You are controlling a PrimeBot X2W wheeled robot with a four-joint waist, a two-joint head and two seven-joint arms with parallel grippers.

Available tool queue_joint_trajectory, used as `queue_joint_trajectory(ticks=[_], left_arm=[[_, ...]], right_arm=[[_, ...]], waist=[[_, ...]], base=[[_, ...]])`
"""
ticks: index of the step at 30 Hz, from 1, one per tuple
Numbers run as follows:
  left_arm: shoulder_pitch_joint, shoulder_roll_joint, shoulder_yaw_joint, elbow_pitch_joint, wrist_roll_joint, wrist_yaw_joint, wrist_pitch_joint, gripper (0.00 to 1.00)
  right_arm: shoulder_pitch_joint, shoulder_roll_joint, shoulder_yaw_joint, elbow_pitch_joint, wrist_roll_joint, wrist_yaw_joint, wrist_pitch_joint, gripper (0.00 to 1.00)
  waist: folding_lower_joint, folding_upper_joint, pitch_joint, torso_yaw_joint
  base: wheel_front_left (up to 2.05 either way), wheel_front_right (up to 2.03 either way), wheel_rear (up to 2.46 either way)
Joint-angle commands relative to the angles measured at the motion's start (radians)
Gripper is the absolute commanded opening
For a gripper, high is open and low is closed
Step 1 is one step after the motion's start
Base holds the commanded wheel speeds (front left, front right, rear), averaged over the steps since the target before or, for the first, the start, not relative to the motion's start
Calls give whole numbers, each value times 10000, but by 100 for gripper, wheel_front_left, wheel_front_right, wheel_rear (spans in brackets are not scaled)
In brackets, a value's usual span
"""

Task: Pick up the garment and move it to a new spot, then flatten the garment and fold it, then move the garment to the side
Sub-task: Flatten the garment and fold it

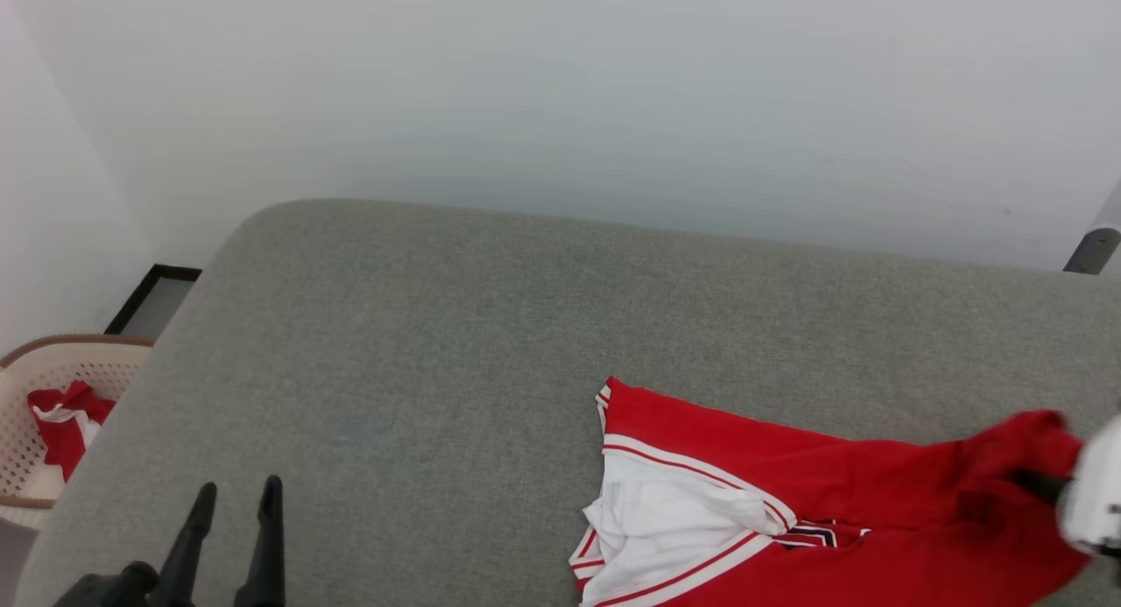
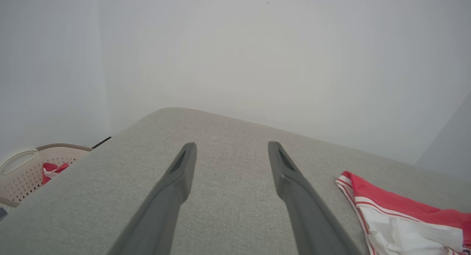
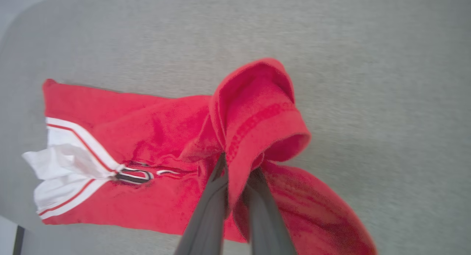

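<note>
Head view takes in a pale, bare wall (image 1: pixel 560 81) at the back and, in front of it, a broad bench (image 1: pixel 438 344) covered in grey woven fabric, with a rounded far-left corner. The garment (image 1: pixel 788 493) lies on the near right part of the bench, red and mostly spread flat, though creased and folded over itself along the middle. Its right end is pulled up into a bunch, off the fabric.

Off the bench's left edge, lower down, stands a cream perforated basket (image 1: pixel 35 370) with a brown rim. A crumpled red and white cloth (image 1: pixel 61 423) sits inside it.

From the right wrist view, the right gripper (image 3: pixel 239 165) has its jaws closed narrowly on that raised red bunch, a hemmed edge curling over above the fingers. The left gripper (image 1: pixel 241 486) hovers over the near left part of the bench, well apart from the garment, its jaws wide and gripping nothing.

At the garment's left end a white sleeve (image 1: pixel 666 511) with red and white striped trim lies rumpled. Just beside it, a small strip of black, white-outlined lettering (image 1: pixel 810 535) peeks from the fold
</note>
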State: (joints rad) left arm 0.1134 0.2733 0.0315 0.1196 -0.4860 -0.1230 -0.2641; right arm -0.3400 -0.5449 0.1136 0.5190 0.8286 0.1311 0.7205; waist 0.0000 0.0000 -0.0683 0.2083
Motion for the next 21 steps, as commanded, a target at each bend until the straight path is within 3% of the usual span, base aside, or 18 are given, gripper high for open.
queue_joint_trajectory(ticks=[1,10,21], left_arm=[[81,-39,-26,10,86,-20,10,100],[-528,-69,-697,338,294,-67,10,100],[-1589,51,-1849,869,25,-82,10,100]], right_arm=[[134,253,187,-295,114,-8,89,0],[167,2078,1094,-1244,117,-8,257,0],[-522,3677,2099,297,-514,-8,-632,0]], waist=[[0,0,-75,1],[0,0,-257,484],[0,0,-248,1439]], base=[[0,0,0],[0,0,0],[0,0,0]])
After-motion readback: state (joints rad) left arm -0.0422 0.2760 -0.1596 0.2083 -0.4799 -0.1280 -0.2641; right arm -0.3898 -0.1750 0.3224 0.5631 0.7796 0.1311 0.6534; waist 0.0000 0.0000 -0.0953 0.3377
